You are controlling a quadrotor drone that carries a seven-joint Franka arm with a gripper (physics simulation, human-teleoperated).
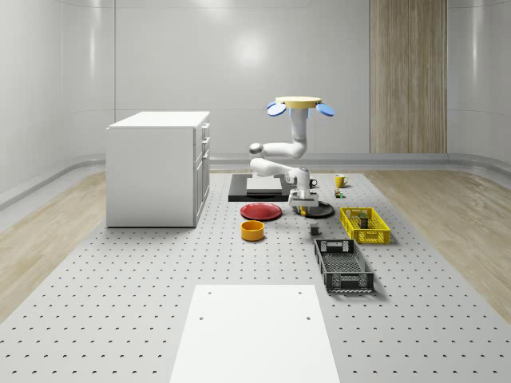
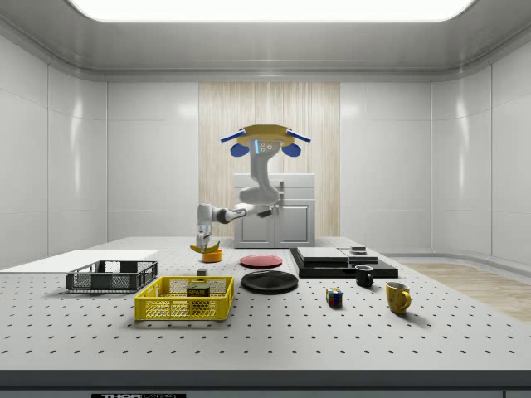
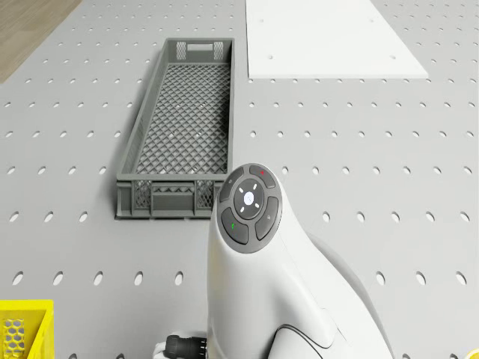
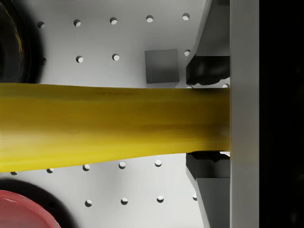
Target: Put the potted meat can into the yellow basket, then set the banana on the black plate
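My gripper (image 2: 203, 241) is shut on the yellow banana (image 4: 114, 126), which lies crosswise between the two fingers (image 4: 209, 71). It hangs a little above the table, with the banana (image 2: 203, 247) under it. The black plate (image 1: 318, 211) lies just beside the gripper (image 1: 302, 204), and its rim (image 4: 14, 42) shows at the wrist view's edge. The potted meat can (image 2: 197, 292) lies inside the yellow basket (image 2: 184, 308). The drone (image 1: 299, 104) hovers high over the plates with the arm bent down beneath it.
A red plate (image 1: 261, 211), an orange bowl (image 1: 252, 230) and a small grey cube (image 4: 161, 65) lie near the gripper. A dark grey crate (image 1: 343, 266), a white sheet (image 3: 329, 37), a white cabinet (image 1: 158, 167), two mugs (image 2: 398, 296) and a colour cube (image 2: 334, 297) stand around.
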